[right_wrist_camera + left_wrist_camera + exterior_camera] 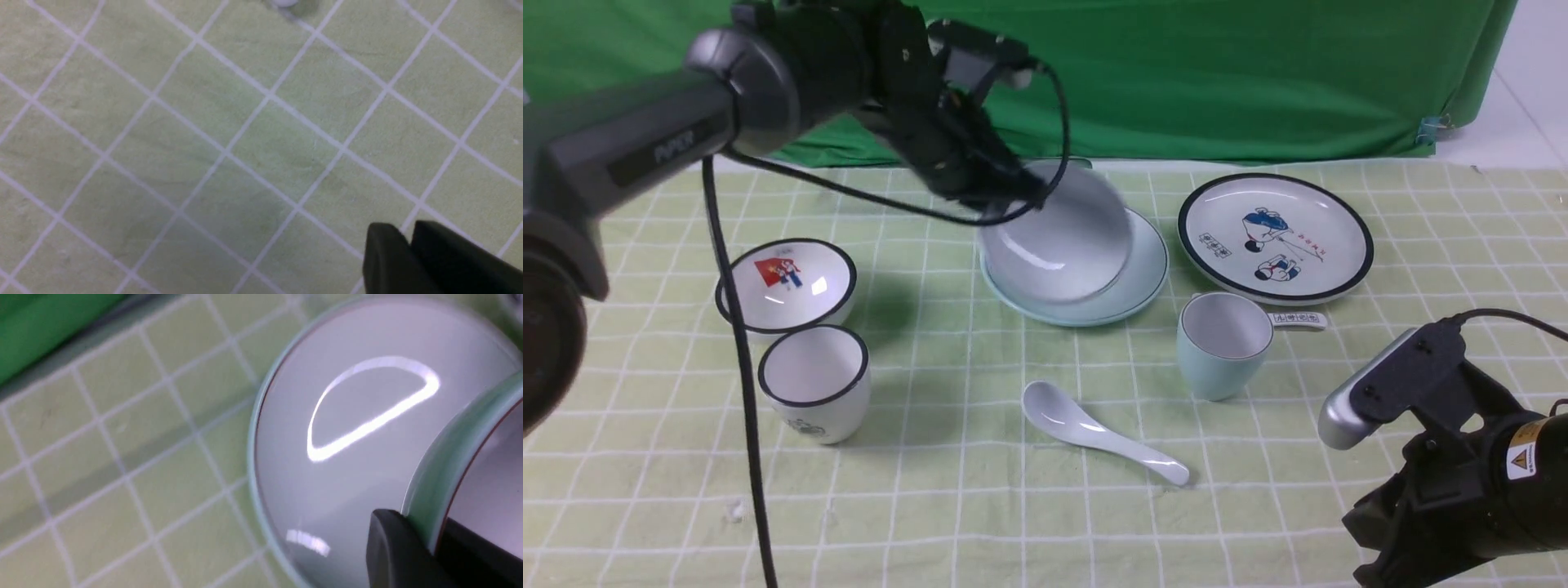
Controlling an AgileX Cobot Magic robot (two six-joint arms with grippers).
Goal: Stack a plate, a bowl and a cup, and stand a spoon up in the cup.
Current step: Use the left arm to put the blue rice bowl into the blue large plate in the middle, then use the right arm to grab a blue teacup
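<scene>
bowl (1058, 245) tilted over plate (1145, 278); cup (1225, 347) upright, spoon (1094, 429) flat nr it

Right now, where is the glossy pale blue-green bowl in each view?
Front view: centre, the glossy pale blue-green bowl tilted over the round blue-green plate, its far rim in the left gripper.
Left wrist view: right edge, rim between the black fingers.
Right wrist view: not in it.
Shared landmark: the green checked tablecloth.

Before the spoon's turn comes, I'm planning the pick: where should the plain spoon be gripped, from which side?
Probably the handle at mid-length, from above, jaws across its narrow width. The spoon lies flat, scoop up, handle slanting toward the robot's right, nothing crowding it.
</scene>
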